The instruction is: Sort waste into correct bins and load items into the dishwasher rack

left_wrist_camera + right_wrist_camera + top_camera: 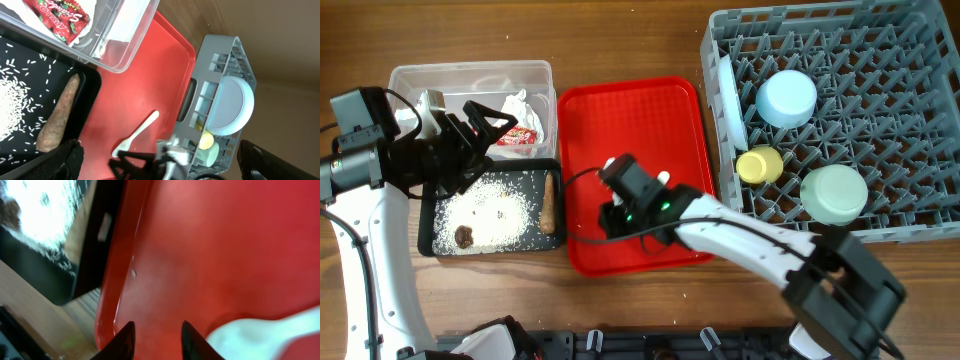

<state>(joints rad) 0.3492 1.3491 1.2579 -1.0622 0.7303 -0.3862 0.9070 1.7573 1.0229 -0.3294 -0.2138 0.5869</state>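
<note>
Wood-grain counter [620, 40] carries everything, and you can place it all from the red tray [650, 120].

Right of the red tray, the dishwasher rack [900, 80] already holds the light blue plate [725, 95] on edge, the light blue cup [787, 98], the yellow cup [760, 165] and the pale green bowl [834, 193].

Left of the red tray, the clear tub [470, 75] has the crumpled tissue [520, 105] and the red snack wrapper [520, 137]. The black tray [530, 182] has the rice grains [490, 210], the dark food bits [465, 237] and the brown stick [550, 203].

So, as I judge it, you have one thing left: the white spoon [137, 135], lying on the red tray itself.

Your right gripper [157, 340] hangs low over the red tray with its jaws parted a little and nothing between them (the spoon lies just beside it). Your left gripper [485, 130] is spread wide and empty, to the red tray's left, above the two bins.

White lettering runs across the wrapper, but you cannot read it reliably.
</note>
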